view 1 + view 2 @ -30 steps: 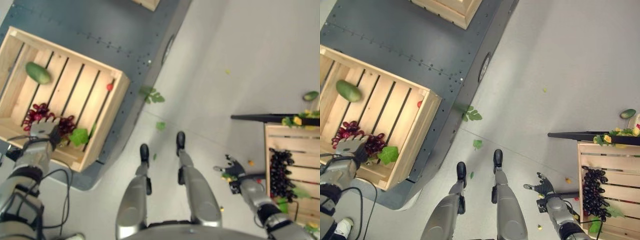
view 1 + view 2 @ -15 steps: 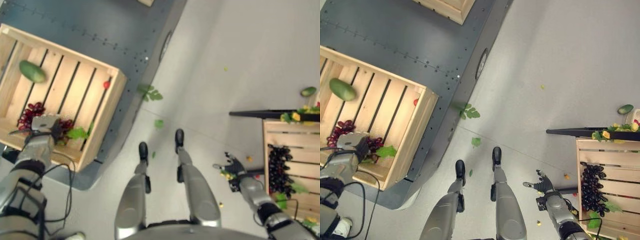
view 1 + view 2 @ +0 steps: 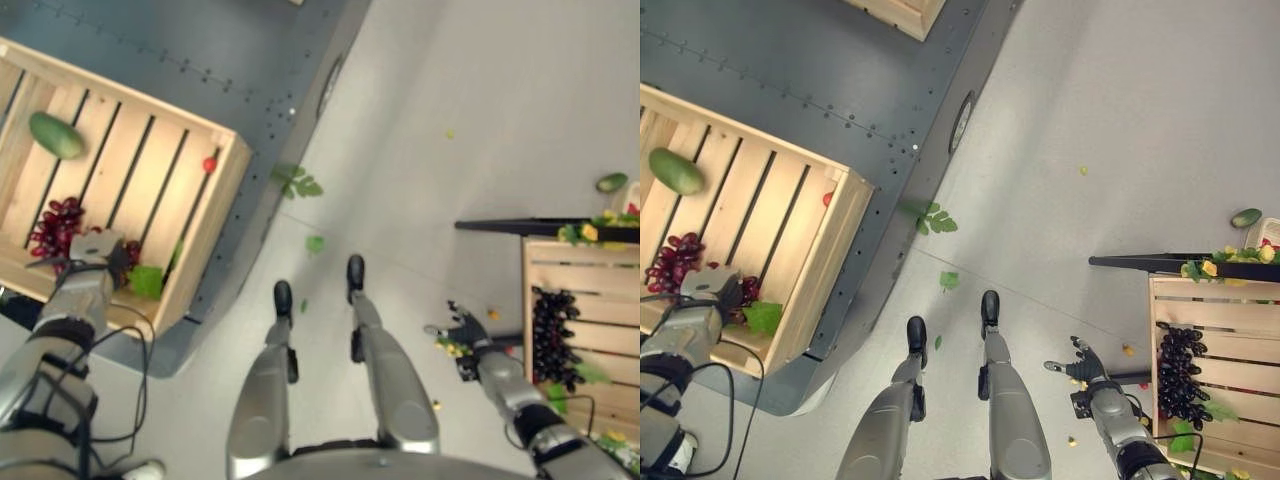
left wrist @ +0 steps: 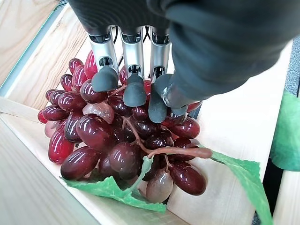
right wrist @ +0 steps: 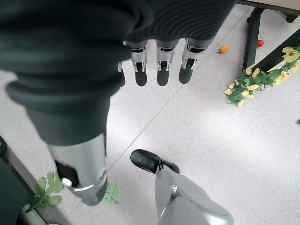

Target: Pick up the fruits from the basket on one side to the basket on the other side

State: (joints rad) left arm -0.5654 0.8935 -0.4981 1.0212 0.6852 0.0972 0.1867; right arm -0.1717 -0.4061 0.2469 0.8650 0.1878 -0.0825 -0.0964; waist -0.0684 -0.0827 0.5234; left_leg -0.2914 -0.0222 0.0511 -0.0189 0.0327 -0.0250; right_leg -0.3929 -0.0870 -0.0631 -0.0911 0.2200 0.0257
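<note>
My left hand (image 3: 85, 288) reaches into the wooden crate (image 3: 216, 222) on the dark platform at the left. Its fingers (image 4: 135, 92) and thumb are curled onto the top of a bunch of red grapes (image 4: 123, 146), which lies on the crate's slats with green leaves under it. More red grapes (image 3: 55, 220), a green oval fruit (image 3: 55, 135) and a small red fruit (image 3: 209, 164) lie in the same crate. My right hand (image 3: 464, 330) hangs open over the floor, fingers (image 5: 159, 70) straight, beside a second crate (image 3: 585, 262) holding dark grapes (image 3: 555, 325).
A black bar (image 3: 520, 227) with yellow flowers and leaves runs along the right crate's far edge. A green fruit (image 3: 611, 182) lies on the floor beyond it. Loose leaves (image 3: 297, 183) and small fallen fruits are scattered on the grey floor.
The whole picture has drifted, so the camera moved. My left hand stays on the red grapes in the crate; the right hand hangs where it was.
</note>
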